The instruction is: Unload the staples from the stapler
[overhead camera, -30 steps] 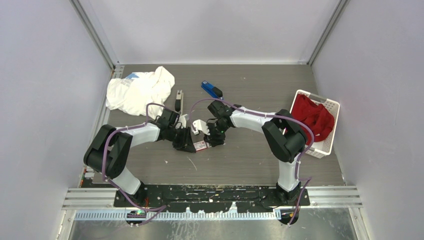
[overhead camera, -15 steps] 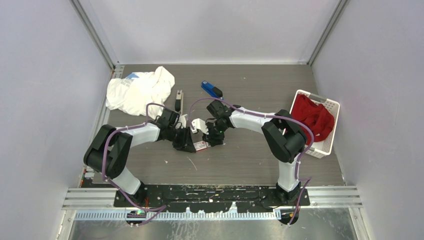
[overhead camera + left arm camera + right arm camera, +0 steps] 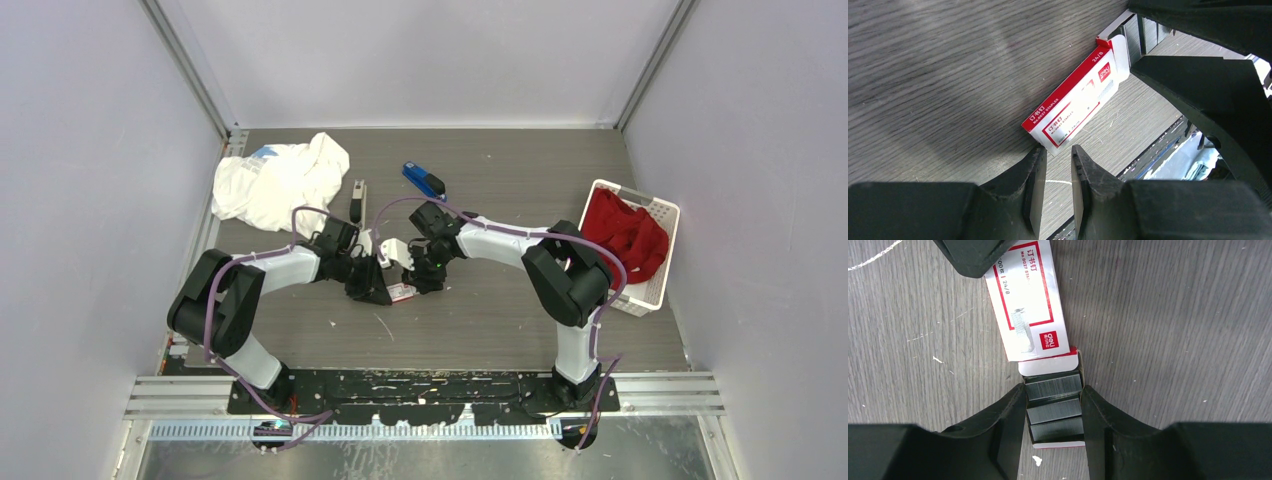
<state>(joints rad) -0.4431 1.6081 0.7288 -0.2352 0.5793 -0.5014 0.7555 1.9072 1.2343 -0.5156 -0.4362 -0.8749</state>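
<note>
1. near the middle of the counter (image 3: 480, 320), a white-and-red staple box (image 3: 401, 291) is lying flat, and both claws are meeting over it.
2. the staples (image 3: 1054, 407) are sitting as three grey blocks, one after another, in the box's white inner tray (image 3: 1058, 444). in the right wrist view this tray is sticking out of the box's 6 o'clock end.
3. the right claw (image 3: 1053, 388) is standing partly closed. its fingers (image 3: 1008, 422) are pressing in from the tray's 9 and 3 o'clock sides, gripping the staples between them.
4. the left claw (image 3: 1058, 149) is standing only narrowly open, with bare counter showing through the slit and nothing sitting between its fingers. one fingertip (image 3: 1039, 155) is sitting right at a corner of the box's closed end; whether it is touching the card is not something i am able to tell.
5. in the top view, a blue stapler (image 3: 423, 179) is lying at 12 o'clock from the box, well apart from it. a slim dark stapler (image 3: 357, 200) is lying at about 11 o'clock, near the left arm's wrist.
6. a crumpled white cloth (image 3: 280, 182) is lying toward the counter's 10 o'clock corner. a white basket (image 3: 645, 197) is sitting at the 3 o'clock edge, holding a red cloth (image 3: 625, 232).
</note>
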